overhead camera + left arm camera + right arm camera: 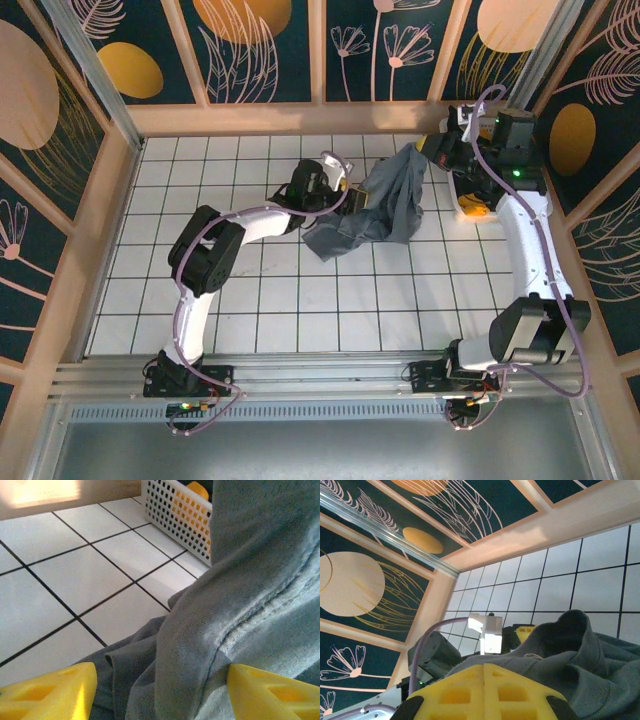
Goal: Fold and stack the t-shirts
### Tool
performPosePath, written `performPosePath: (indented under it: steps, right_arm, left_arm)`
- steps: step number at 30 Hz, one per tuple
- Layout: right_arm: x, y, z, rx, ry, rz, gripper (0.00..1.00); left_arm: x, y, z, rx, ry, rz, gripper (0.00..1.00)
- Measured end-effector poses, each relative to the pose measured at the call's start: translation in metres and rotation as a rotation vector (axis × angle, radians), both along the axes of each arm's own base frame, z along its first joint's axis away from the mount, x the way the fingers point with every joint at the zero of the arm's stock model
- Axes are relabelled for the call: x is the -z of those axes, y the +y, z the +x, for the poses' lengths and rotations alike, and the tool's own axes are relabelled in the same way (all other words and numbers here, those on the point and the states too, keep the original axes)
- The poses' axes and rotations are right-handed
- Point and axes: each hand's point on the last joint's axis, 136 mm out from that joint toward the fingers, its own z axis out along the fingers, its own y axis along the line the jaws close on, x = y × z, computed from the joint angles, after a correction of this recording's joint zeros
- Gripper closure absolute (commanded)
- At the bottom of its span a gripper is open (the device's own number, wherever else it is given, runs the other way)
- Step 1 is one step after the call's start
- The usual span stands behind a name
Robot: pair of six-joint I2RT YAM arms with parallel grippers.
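Note:
The slate grey-blue t-shirt (385,205) hangs from my right gripper (428,150) near the back right, and its lower part is bunched on the tiles. In the right wrist view the right gripper (484,690) has its yellow fingers pressed together, with the shirt (590,670) draped just past them. My left gripper (352,198) is at the shirt's left side. In the left wrist view the left gripper (160,695) is open, its fingers (50,695) wide apart with folds of the shirt (240,595) between them. An orange-yellow t-shirt (197,490) lies in the basket.
The white slatted basket (175,515) stands to the right of the grey shirt, under the right arm, with orange cloth (474,207) showing in it. Wooden walls (300,118) ring the white tiled table (250,300). The left arm's wrist (487,630) is lower than the right gripper and well to its left.

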Motion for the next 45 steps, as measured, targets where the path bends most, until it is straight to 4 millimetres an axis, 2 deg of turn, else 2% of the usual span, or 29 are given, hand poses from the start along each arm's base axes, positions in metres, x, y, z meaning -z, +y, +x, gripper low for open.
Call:
performPosePath:
  steps: [2,5,6,11,14,17,20,25,29,33,36,39,41,44,45]
  right_arm:
    - [0.0,0.0,0.0,0.001,0.002,0.0,1.0]
    - [0.001,-0.004,0.002,0.02,0.003,-0.007,1.0]
    - [0.001,-0.006,0.003,0.028,0.004,-0.009,1.0]
    - [-0.006,-0.027,0.018,0.129,-0.017,-0.035,1.0]
    - [-0.02,-0.046,0.028,0.213,-0.058,-0.042,1.0]
    - [-0.044,-0.06,0.038,0.282,-0.121,-0.045,1.0]
    - [-0.077,-0.072,0.05,0.333,-0.206,-0.047,1.0]
    - [-0.147,-0.096,0.07,0.413,-0.37,-0.017,1.0]
    - [-0.2,-0.113,0.081,0.458,-0.505,0.028,1.0]
    - [-0.239,-0.116,0.088,0.462,-0.611,0.1,1.0]
    - [-0.259,-0.115,0.099,0.45,-0.665,0.144,1.0]
    - [-0.271,-0.108,0.113,0.416,-0.706,0.179,1.0]
    - [-0.271,-0.096,0.123,0.38,-0.715,0.201,1.0]
    - [-0.25,-0.062,0.145,0.297,-0.667,0.231,1.0]
    - [-0.237,-0.045,0.154,0.264,-0.637,0.237,1.0]
  left_arm:
    - [0.001,-0.007,-0.002,0.015,0.002,-0.004,0.61]
    - [-0.006,-0.02,-0.005,0.033,0.009,-0.033,0.95]
    - [-0.008,-0.022,-0.005,0.034,0.011,-0.042,1.0]
    - [-0.029,-0.027,-0.005,0.002,0.01,-0.09,1.0]
    - [-0.059,-0.022,-0.006,-0.023,0.004,-0.118,1.0]
    - [-0.107,-0.015,-0.017,-0.026,-0.018,-0.161,1.0]
    - [-0.168,-0.015,-0.037,0.006,-0.048,-0.219,1.0]
    - [-0.278,-0.035,-0.093,0.148,-0.081,-0.358,1.0]
    - [-0.355,-0.045,-0.134,0.255,-0.092,-0.484,1.0]
    - [-0.428,-0.032,-0.161,0.306,-0.143,-0.606,1.0]
    - [-0.467,-0.016,-0.169,0.297,-0.195,-0.668,1.0]
    - [-0.488,-0.002,-0.166,0.253,-0.212,-0.697,1.0]
    - [-0.491,0.008,-0.154,0.203,-0.205,-0.703,1.0]
    - [-0.475,0.03,-0.112,0.046,-0.155,-0.676,1.0]
    - [-0.46,0.043,-0.091,-0.036,-0.13,-0.653,1.0]
